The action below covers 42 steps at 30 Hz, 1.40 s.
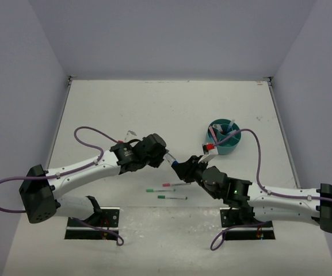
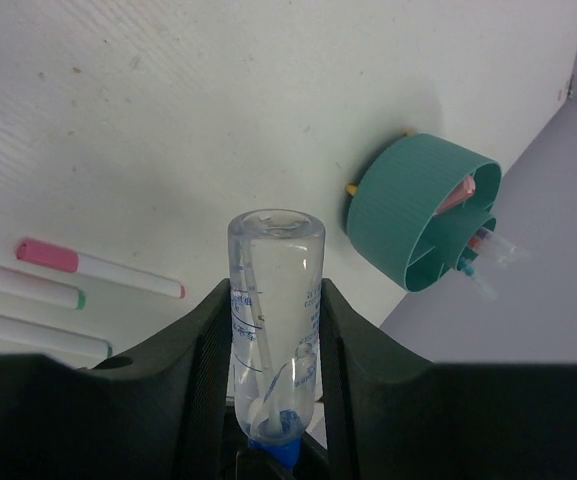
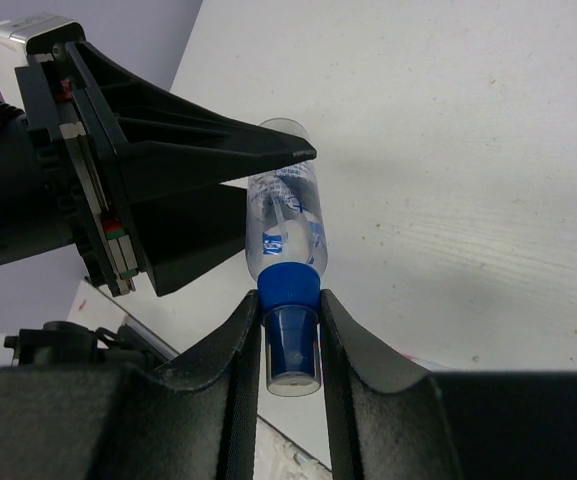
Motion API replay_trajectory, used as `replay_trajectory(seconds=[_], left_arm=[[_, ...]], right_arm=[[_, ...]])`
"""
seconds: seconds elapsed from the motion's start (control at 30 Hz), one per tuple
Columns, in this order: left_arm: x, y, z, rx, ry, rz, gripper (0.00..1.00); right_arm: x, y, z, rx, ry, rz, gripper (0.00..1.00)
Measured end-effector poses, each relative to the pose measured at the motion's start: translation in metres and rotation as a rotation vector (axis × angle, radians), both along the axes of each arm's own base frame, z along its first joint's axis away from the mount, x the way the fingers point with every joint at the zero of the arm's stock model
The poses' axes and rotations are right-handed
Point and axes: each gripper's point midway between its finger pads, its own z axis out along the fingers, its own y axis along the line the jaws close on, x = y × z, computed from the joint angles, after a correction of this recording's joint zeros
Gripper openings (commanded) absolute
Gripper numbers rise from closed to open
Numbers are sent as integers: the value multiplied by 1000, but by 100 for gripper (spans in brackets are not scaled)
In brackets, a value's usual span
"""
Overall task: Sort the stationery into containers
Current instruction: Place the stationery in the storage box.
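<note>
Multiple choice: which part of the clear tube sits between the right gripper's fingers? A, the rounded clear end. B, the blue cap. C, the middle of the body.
B: the right gripper closes on the blue cap, while the left gripper holds the clear tube by its body.

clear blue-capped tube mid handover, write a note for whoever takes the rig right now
Left gripper: shut on the clear plastic blue-capped tube, at its body.
Right gripper: fingers flank the tube's blue cap; firm grip unclear.
Round teal plastic divided cup: already holds several items.
Left to do: the tube, plus a thin pink-capped pen and two thin green-capped pens on the white table.
</note>
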Motion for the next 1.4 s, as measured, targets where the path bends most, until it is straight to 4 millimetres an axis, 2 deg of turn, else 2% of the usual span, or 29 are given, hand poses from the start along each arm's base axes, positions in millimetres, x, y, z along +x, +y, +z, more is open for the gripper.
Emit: replay_trajectory(seconds=[0.03, 0.07, 0.1, 0.13, 0.27, 0.4, 0.43, 0.53, 0.6, 0.67, 0.8, 0.9, 1.0, 1.07, 1.17, 1.27, 1.4], left_arm=[[1, -2, 0, -15, -10, 1, 41], [2, -3, 0, -36, -22, 3, 48], [3, -4, 0, -59, -37, 4, 78], [4, -5, 1, -83, -57, 5, 99], [9, 1, 11, -113, -173, -12, 100], [24, 2, 42, -51, -291, -34, 100], [29, 1, 53, -20, -319, -39, 100], [48, -5, 109, 47, -443, -65, 100], [53, -4, 141, 79, -527, -91, 100], [51, 0, 157, 124, -589, -144, 100], [40, 8, 153, 259, -658, -314, 100], [30, 14, 136, 347, -669, -432, 100], [14, 23, 112, 418, -666, -565, 100], [1, 28, 101, 438, -673, -659, 100], [-19, 37, 94, 451, -699, -774, 100], [-31, 46, 102, 446, -742, -826, 100], [-44, 61, 116, 431, -801, -841, 100]], right_arm=[[1, -3, 0, -8, -3, -3, 0], [2, -5, 0, -17, -3, -1, 0], [3, -8, 0, -24, -3, 2, 0], [4, -12, 3, -27, -4, -2, 0], [16, -37, 21, -74, -8, -44, 0], [27, -70, 46, -124, -3, -98, 0], [29, -80, 52, -138, 0, -115, 0], [35, -114, 66, -212, 25, -187, 0], [39, -135, 79, -253, 36, -242, 0], [44, -160, 92, -305, 52, -314, 0], [65, -216, 113, -384, 83, -511, 0], [78, -251, 117, -453, 127, -615, 0], [98, -274, 112, -510, 210, -643, 0], [113, -281, 101, -536, 266, -629, 0], [128, -285, 69, -587, 381, -573, 0], [136, -282, 43, -615, 473, -513, 0], [146, -277, 26, -626, 528, -457, 0]])
